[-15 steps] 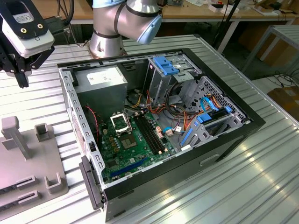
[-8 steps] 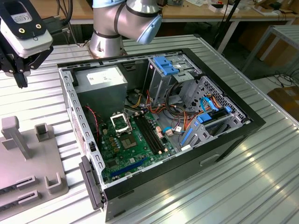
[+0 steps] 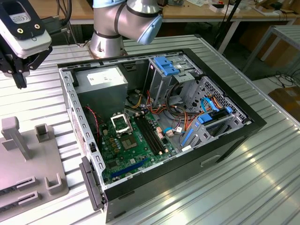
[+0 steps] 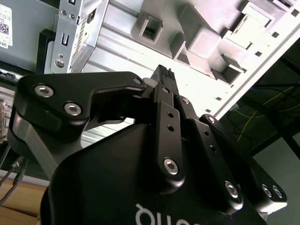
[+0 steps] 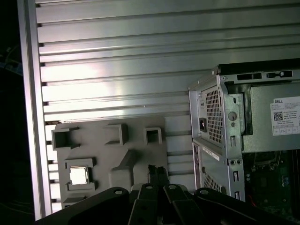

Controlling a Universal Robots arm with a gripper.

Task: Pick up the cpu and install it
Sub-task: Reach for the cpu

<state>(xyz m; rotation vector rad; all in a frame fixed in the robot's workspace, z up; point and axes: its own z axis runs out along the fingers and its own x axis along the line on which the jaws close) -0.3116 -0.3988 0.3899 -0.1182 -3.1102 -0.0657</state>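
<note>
The tool [image 5: 157,173] hangs over the grey tray [image 5: 101,164], clenched on nothing: in the second wrist view its fingertips [image 4: 162,77] meet with no gap. The cpu [image 5: 78,176] lies flat in a square recess of that tray, on the side that runs along an edge of the surface [image 5: 117,70], well apart from the case [image 5: 220,122].

The step in hand looks like the reach for the chip, and the tool sits off to the recess's case side rather than above it. A clean pick calls for spread fingers before any descent. It also needs the tool centred over the chip, jaws square to two opposite sides, a light grip on the rim and a level lift clear of the recess walls.

The first wrist view gives the cpu and its seat, the thing to aim by. The exterior view gives the open socket [image 3: 121,123] inside the case.
</note>
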